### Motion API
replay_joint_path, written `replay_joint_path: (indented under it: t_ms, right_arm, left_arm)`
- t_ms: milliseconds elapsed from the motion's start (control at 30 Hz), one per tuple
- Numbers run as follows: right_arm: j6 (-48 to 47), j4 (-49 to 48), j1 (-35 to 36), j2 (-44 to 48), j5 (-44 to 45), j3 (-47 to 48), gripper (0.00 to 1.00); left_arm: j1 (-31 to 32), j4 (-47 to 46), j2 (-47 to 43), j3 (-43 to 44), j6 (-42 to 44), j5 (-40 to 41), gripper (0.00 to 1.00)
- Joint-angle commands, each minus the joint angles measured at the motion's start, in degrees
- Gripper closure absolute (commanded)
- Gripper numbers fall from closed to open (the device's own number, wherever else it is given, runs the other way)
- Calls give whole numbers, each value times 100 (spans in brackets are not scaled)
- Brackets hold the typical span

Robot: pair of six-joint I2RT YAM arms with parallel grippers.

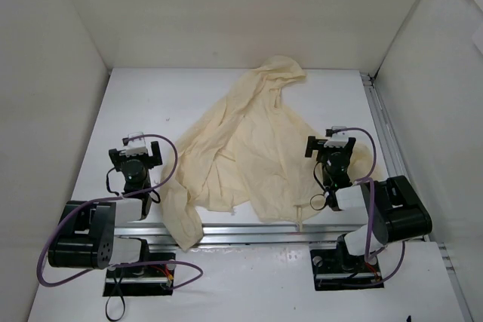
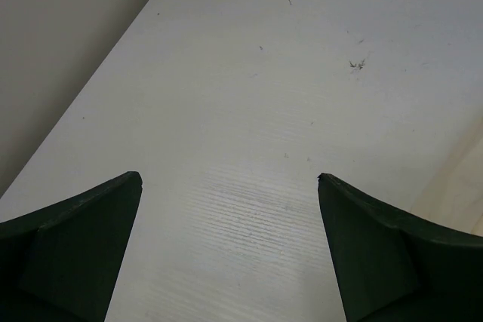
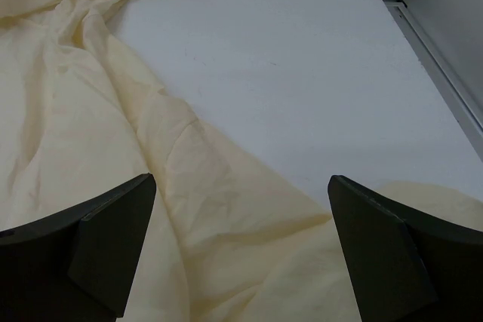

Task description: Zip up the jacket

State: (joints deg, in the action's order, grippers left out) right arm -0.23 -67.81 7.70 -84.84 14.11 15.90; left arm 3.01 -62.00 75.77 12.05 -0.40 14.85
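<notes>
Lying crumpled mid-table [image 1: 143, 103], hood toward the far wall, the jacket [image 1: 249, 156] looks unzipped. Right gripper [image 3: 241, 179] hangs over its edge, jaws spread, prob. to grab cloth; left gripper [image 2: 229, 179], also spread, over bare table beside it

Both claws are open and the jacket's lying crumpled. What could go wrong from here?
1. The jacket lies open and wrinkled, with no zipper pull visible; the right claw, open above the cloth, might pinch loose fabric instead.
2. The left claw is open over bare table, so nothing anchors the jacket; pulling could drag it.
3. One sleeve drapes over the near rail and could snag.
</notes>
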Motion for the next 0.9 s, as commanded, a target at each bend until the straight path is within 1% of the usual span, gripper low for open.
replay_joint_path:
  t_ms: [0, 500, 767, 800, 833, 867]
  right_arm:
    - [-21, -540, -85, 90, -31, 220, 2]
    - [-21, -540, -76, 82, -48, 220, 2]
    - [-30, -461, -129, 125, -294, 247, 2]
    - [-38, -452, -138, 143, -295, 247, 2]
    - [-39, -444, -129, 213, -277, 238, 2]
    - [-47, -417, -129, 300, -329, 221, 2]
  left_arm:
    - [25, -524, -36, 34, -47, 0, 0]
    - [25, -524, -36, 25, -47, 0, 0]
    - [25, -515, -44, 16, -39, 9, 0]
    - [77, -541, -44, 16, -21, 35, 0]
    - [173, -376, -114, 103, -21, 288, 0]
    - [174, -253, -202, 130, -30, 334, 0]
